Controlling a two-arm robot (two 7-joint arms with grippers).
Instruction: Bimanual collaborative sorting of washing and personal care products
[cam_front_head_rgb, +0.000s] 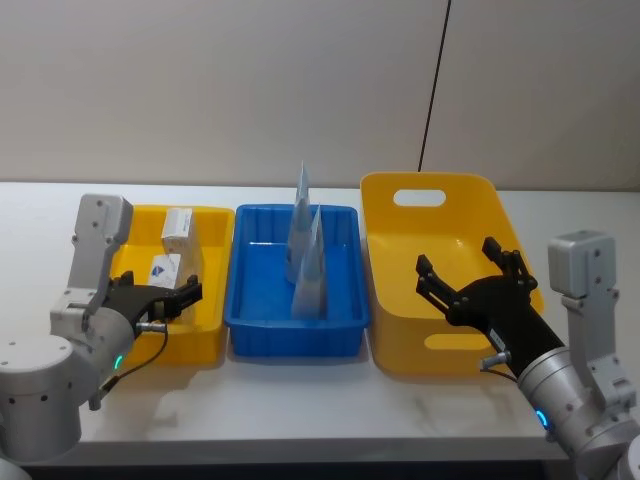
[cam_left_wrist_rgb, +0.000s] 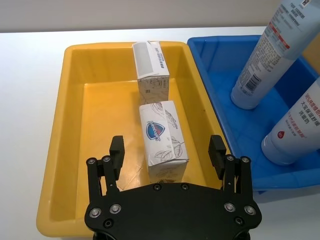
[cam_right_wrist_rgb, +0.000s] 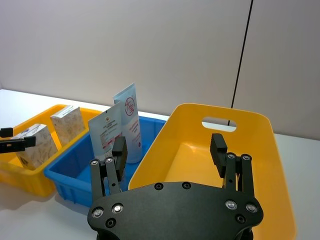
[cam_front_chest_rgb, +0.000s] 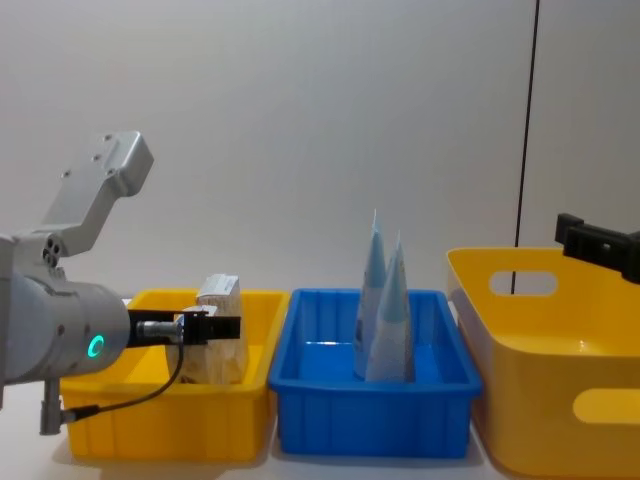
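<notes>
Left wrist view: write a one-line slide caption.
Open left gripper hovers above a leaf-printed white pack in the yellow bin.

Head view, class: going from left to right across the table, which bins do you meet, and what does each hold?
Small yellow bin holding two white packs, left gripper at it, jaws open → blue bin holding two pale blue tubes → large yellow bin, right gripper above it, jaws open.
</notes>
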